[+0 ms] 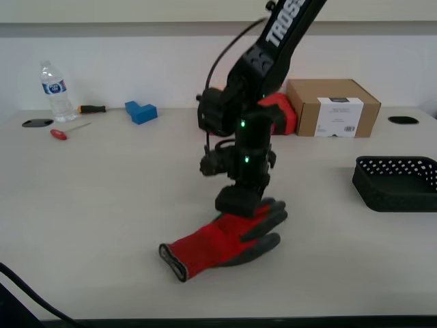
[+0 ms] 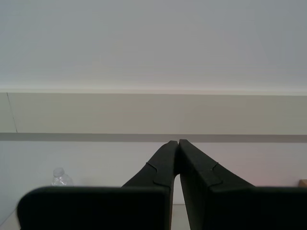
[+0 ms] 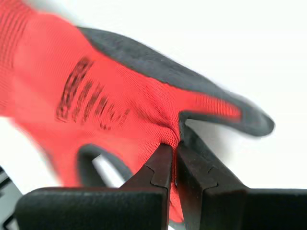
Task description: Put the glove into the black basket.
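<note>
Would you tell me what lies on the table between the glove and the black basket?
Nothing: in the exterior view, bare table separates the glove from the black basket.

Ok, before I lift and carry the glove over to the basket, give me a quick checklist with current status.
1. My first claw pinching the red knit glove with dark grey rubber-coated fingers: ok, red fabric sits between the shut fingers.
2. Grip secure enough to lift: cannot tell, only a fold of fabric is pinched.
3. Glove off the white table: not ok, cuff rests on it.
4. Small black perforated plastic basket free to receive: ok as far as seen, at the exterior view's right edge, partly cropped.
5. My second claw out of the way: ok, shut, facing the wall.
</note>
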Available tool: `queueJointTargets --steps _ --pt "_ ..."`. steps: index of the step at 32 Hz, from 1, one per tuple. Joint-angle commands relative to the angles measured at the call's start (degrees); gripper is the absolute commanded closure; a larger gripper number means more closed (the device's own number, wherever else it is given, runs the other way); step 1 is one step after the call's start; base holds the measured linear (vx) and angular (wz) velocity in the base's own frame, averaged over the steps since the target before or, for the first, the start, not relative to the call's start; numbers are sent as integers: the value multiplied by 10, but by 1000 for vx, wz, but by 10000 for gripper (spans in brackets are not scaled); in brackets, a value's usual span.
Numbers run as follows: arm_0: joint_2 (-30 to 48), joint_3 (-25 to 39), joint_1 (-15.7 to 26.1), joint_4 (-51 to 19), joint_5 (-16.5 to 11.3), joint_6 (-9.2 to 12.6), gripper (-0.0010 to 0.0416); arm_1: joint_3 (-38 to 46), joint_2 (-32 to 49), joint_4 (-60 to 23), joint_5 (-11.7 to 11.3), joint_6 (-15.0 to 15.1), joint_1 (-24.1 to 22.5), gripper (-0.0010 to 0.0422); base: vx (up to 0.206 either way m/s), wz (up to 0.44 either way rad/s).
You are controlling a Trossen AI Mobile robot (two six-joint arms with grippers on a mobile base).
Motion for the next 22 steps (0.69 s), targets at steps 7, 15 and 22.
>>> queueJointTargets --steps 7,15,22 --pt "-109 0 -36 -37 47 16 407 0 0 3 -1 0 0 412 0 0" --pt "-201 -18 -91 -126 134 40 407 0 0 3 -3 0 0 412 0 0" --pt "-316 -129 -224 -75 134 64 407 0 0 3 -6 0 0 412 0 0"
